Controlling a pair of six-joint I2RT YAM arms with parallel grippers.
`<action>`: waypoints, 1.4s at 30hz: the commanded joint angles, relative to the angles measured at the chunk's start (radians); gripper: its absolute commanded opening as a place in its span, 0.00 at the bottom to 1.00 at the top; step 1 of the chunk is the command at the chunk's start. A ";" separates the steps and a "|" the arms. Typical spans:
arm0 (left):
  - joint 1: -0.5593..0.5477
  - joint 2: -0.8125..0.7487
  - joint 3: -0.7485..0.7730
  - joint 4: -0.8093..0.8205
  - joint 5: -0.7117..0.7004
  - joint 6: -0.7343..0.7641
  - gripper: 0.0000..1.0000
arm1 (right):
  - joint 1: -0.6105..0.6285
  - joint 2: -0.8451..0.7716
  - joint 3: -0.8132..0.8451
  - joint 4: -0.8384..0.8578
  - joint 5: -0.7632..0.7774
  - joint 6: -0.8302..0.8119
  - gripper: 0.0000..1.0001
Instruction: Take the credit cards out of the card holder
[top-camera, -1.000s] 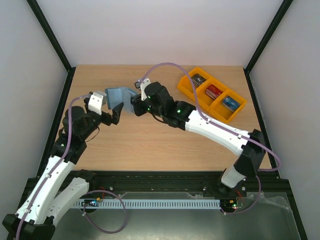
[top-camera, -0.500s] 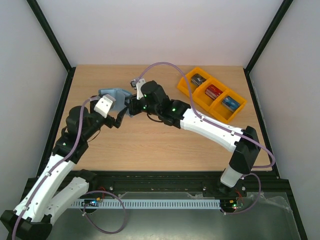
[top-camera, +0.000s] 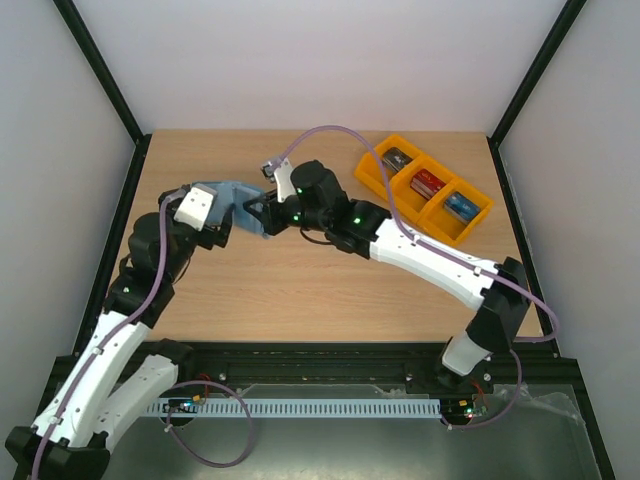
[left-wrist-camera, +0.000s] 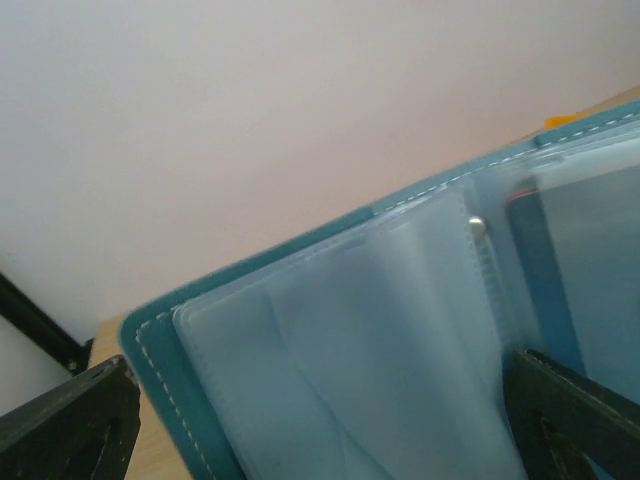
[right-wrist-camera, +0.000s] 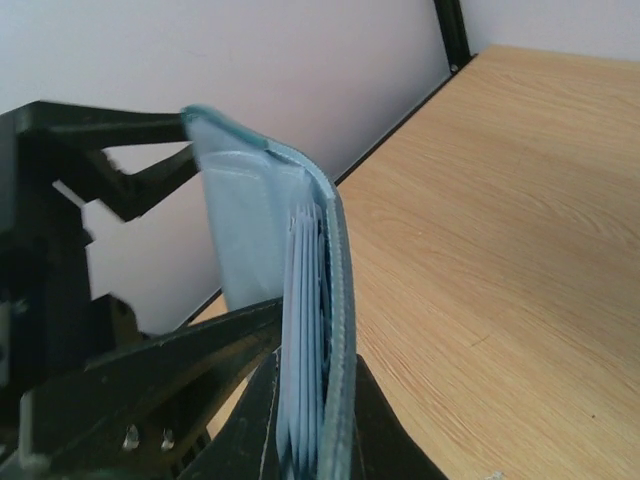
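Step in hand: presenting the opened card holder (top-camera: 233, 196) for card extraction. The right gripper (right-wrist-camera: 312, 400) is pinching the holder's lower edge between nearly closed fingers and holding it upright off the table (top-camera: 300, 290), left of centre in the top view. The left gripper (top-camera: 226, 226) is sitting with open jaws astride the holder's clear pockets and gripping nothing yet. In the left wrist view the clear pockets (left-wrist-camera: 380, 330) are filling the lower right of the frame, lying between the two fingertips (left-wrist-camera: 70, 420). A dark strip with a reddish tip is showing at the right edge; it may be a card, cannot tell. Some credit cards (top-camera: 428, 184) are lying in the orange tray (top-camera: 372, 172) at upper right, well apart from the holder. Judging by this, no card has been extracted yet. The next move calls for the left fingers finding a card edge among the pockets, closing on it alone, and pulling it straight out while the right grip is staying firm.
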 joint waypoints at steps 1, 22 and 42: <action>0.041 -0.030 0.016 -0.058 0.130 -0.092 0.99 | -0.001 -0.125 -0.027 0.015 -0.109 -0.134 0.02; 0.163 -0.116 0.052 -0.076 0.526 -0.409 1.00 | -0.003 -0.302 -0.045 -0.198 -0.170 -0.469 0.02; 0.223 -0.164 0.002 0.053 0.843 -0.533 0.95 | -0.003 -0.367 -0.026 -0.332 -0.154 -0.609 0.02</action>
